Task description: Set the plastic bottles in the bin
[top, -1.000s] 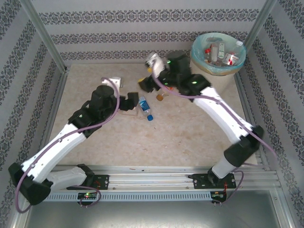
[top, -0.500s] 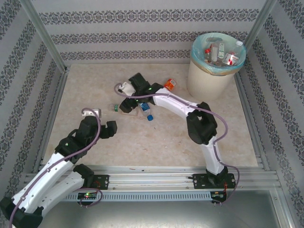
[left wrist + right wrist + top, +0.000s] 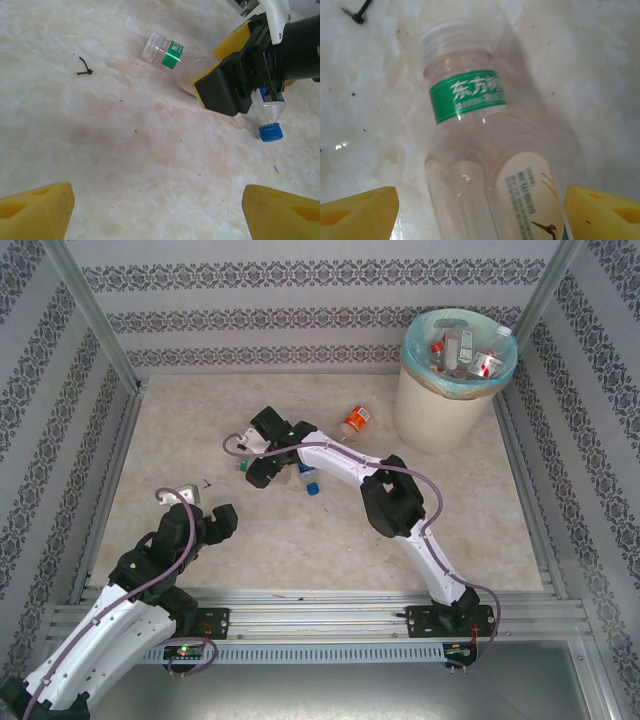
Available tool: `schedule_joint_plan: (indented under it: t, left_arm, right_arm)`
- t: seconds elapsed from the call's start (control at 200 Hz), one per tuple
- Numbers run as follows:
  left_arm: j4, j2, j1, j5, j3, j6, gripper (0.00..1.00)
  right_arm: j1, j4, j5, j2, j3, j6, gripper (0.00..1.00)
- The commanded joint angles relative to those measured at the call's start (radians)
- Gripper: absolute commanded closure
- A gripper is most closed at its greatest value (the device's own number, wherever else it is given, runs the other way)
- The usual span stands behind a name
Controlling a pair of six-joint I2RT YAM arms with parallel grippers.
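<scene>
Clear green-banded bottle (image 3: 470,150) lies flat between the wide-apart right jaws.

The green neck band (image 3: 467,102) on the clear plastic bottle (image 3: 470,170) reads, apparently, 东方树 in white, while the cream body label (image 3: 530,195) bears print too blurred to read.
</scene>
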Motion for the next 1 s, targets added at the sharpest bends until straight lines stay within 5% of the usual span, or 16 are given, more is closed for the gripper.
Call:
schedule_joint_plan:
  t: [0.0, 0.29, 0.49, 0.824, 0.999]
  left_arm:
    - [-0.006, 0.018, 0.015, -0.019, 0.003, 0.003, 0.12]
    - [0.037, 0.066, 0.016, -0.008, 0.025, 0.016, 0.12]
    - [0.03, 0.081, 0.015, -0.022, 0.064, 0.036, 0.12]
    - [0.07, 0.14, 0.016, -0.04, 0.208, 0.125, 0.13]
    - [0.203, 0.296, 0.014, 0.094, 0.345, 0.199, 0.15]
  right_arm:
    - [0.013, -0.058, 0.045, 0.032, 0.013, -0.036, 0.12]
    - [0.018, -0.104, 0.068, 0.068, 0.092, -0.058, 0.15]
    - [0.018, -0.119, 0.096, 0.033, 0.089, -0.042, 0.35]
    - [-0.006, -0.093, 0.056, -0.263, -0.032, 0.037, 0.46]
    - [-0.082, -0.111, 0.087, -0.458, -0.067, 0.072, 0.48]
